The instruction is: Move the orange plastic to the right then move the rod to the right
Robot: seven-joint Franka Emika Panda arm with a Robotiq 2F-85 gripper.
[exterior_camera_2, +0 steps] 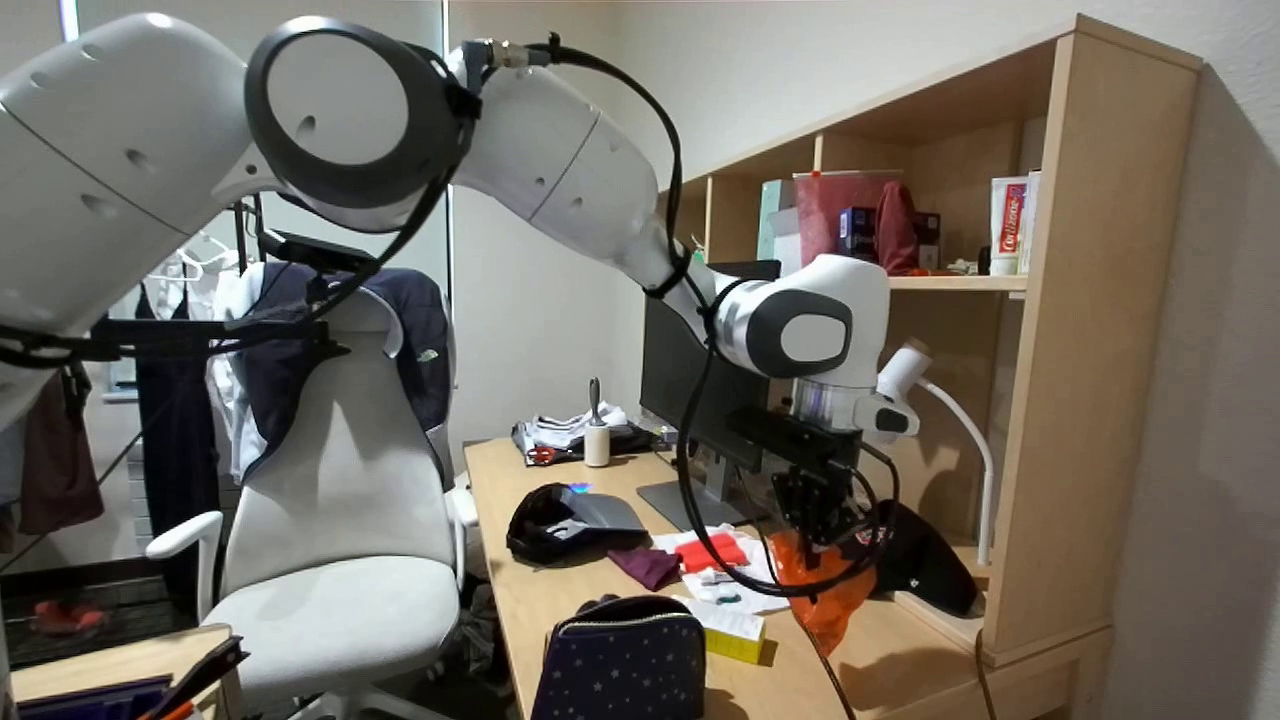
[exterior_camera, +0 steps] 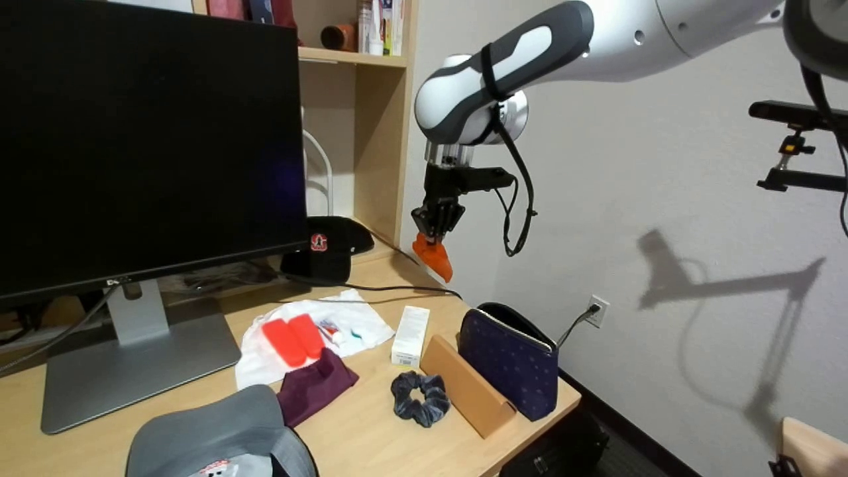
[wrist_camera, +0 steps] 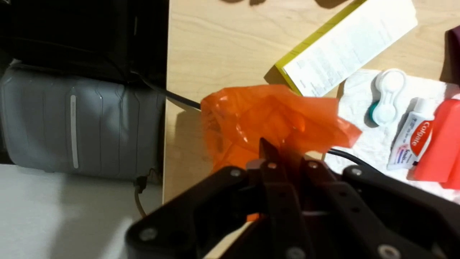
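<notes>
Where the desk (exterior_camera: pixel 371 437) occupies the lower part of the frame in an exterior view, the arm (exterior_camera: pixel 616 40) reaches over it from the upper right. The shelf (exterior_camera_2: pixel 1130 350) stands at the right of the frame in an exterior view; the chair (exterior_camera_2: pixel 340 600) is at the lower left. The monitor (exterior_camera: pixel 152 146) covers the upper left of the frame in an exterior view.

The sheet (exterior_camera: pixel 258 361) lies flat on the desk, right of the monitor, at the lower centre of that frame. The grey cap (exterior_camera: pixel 212 424) is at the bottom left, and the black cap (exterior_camera: pixel 324 258) is at the monitor's lower right corner. The pouch (exterior_camera: pixel 510 351) stands at the lower right, with the tan case (exterior_camera: pixel 464 386) just beside it.

The pincer (exterior_camera: pixel 433 238) points downward near the centre and is clamped on the orange plastic (wrist_camera: pixel 258 111). The orange plastic hangs above the desk; in the wrist view it is at the centre, over the cable (wrist_camera: pixel 183 100).

The cloth (exterior_camera: pixel 317 387) lies at the lower edge of the sheet. The box (exterior_camera: pixel 409 334) lies just right of the sheet, with the scrunchie (exterior_camera: pixel 434 397) below it in the frame. The tube (wrist_camera: pixel 408 135) and the lens case (wrist_camera: pixel 390 93) lie on the sheet, at the right of the wrist view.
</notes>
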